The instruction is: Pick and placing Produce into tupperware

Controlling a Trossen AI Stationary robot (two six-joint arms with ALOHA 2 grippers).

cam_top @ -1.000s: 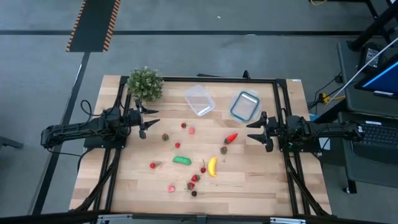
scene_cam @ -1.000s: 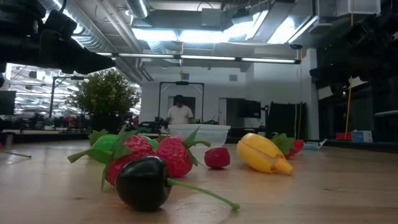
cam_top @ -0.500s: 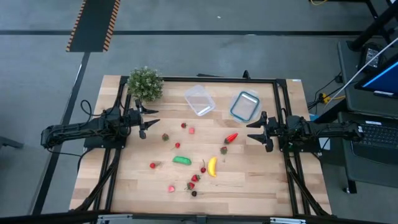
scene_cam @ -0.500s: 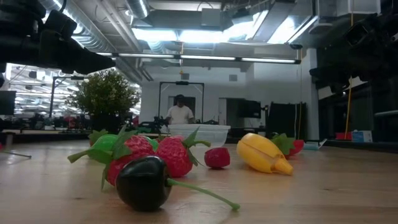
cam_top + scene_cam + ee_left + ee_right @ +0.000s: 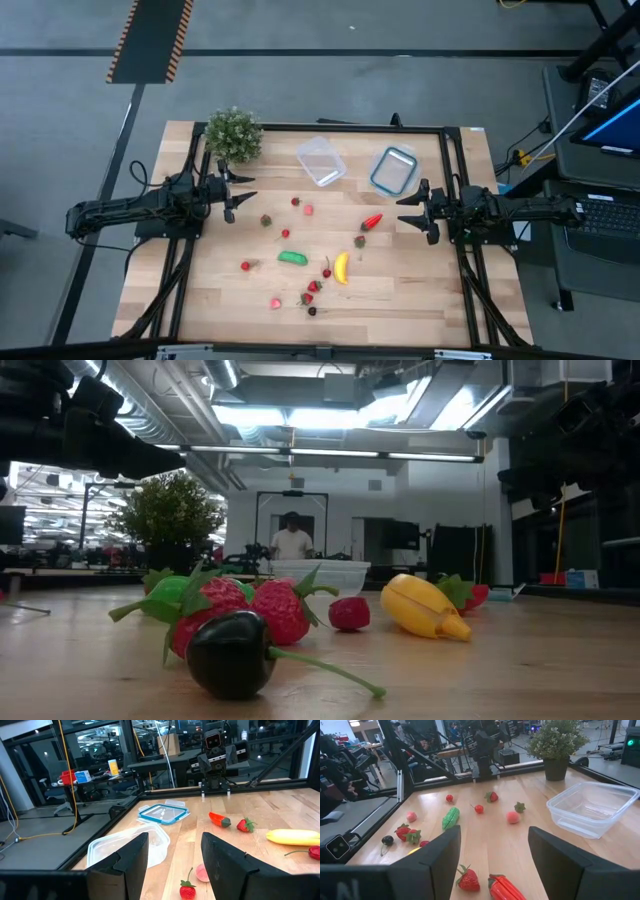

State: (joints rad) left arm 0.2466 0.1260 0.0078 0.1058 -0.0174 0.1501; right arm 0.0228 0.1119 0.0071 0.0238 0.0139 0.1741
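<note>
a: where are the two hands?

b: the left hand hangs by the left edge of the surface, fingers spread and grasping nothing. the right hand hangs by the right edge, also spread and empty.

a: and the tupperware?

b: the tupperware sits near the far edge, about midway along it, with nothing in it. a blue-rimmed lid lies just beside it toward the right edge, and a potted plant stands at the far left corner.

a: the produce?

b: scattered over the middle of the surface: a yellow banana, a green oblong one, a red pepper, small red berries toward the near edge.
</note>
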